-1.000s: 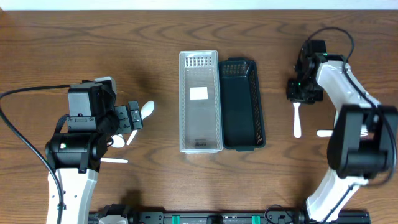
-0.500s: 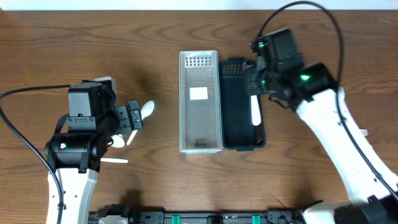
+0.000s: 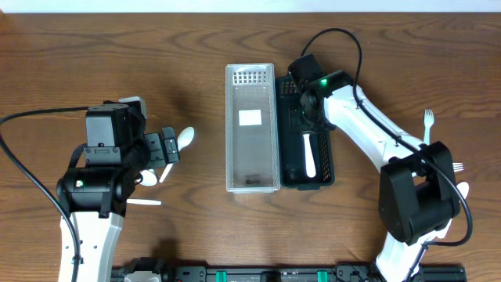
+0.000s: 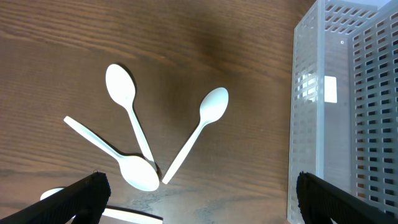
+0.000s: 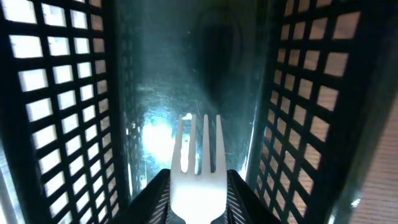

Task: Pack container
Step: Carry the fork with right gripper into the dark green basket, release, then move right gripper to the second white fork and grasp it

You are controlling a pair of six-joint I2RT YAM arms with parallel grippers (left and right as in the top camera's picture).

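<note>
A white plastic fork [image 3: 309,157] is between the jaws of my right gripper [image 3: 307,124], which is opening inside the dark slotted basket [image 3: 328,153]. In the right wrist view the fork [image 5: 198,158] points tines forward between the jaws [image 5: 198,202], low over the dark basket floor [image 5: 168,74]. A white slotted basket [image 3: 250,149] stands against the dark one's left side. My left gripper [image 3: 168,146] is open and empty over several white spoons [image 4: 211,106] on the table, left of the white basket [image 4: 348,106].
More white cutlery lies at the far right: a fork [image 3: 428,120] and other pieces [image 3: 457,167] near the right arm's base. A white utensil [image 3: 143,202] lies by the left arm. The baskets stand mid-table.
My right arm carried the fork from the right side of the table into the dark basket, then lowered it further along the basket. The left arm has not moved.
</note>
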